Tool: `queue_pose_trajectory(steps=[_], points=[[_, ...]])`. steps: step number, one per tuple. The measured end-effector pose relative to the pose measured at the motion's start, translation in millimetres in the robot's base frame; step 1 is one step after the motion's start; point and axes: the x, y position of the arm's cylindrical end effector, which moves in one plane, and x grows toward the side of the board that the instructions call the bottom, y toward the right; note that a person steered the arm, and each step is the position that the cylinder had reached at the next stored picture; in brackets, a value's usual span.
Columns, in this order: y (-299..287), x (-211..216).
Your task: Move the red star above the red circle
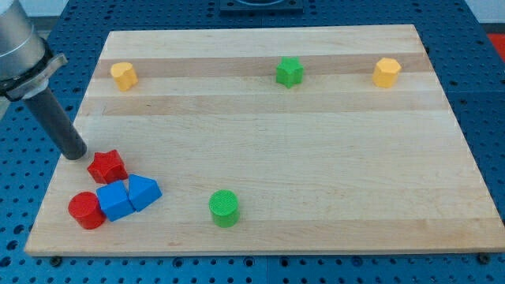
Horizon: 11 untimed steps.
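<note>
The red star lies near the board's lower left. The red circle sits just below and left of it. My tip rests on the board just left of and slightly above the red star, close to it or touching it. A blue cube lies between the star and the circle, touching both. A blue triangular block lies against the cube's right side.
A green circle sits at the bottom centre. A green star is at the top centre. A yellow block is at the top left and a yellow hexagon at the top right. The board's left edge runs close to my tip.
</note>
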Motion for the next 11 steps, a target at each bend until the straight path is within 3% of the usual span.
queue_pose_trajectory(steps=[1, 2, 3, 4, 11], points=[[34.9, -46.1], [103.1, -42.8], [103.6, 9.3], [101.4, 17.7], [49.8, 14.9]])
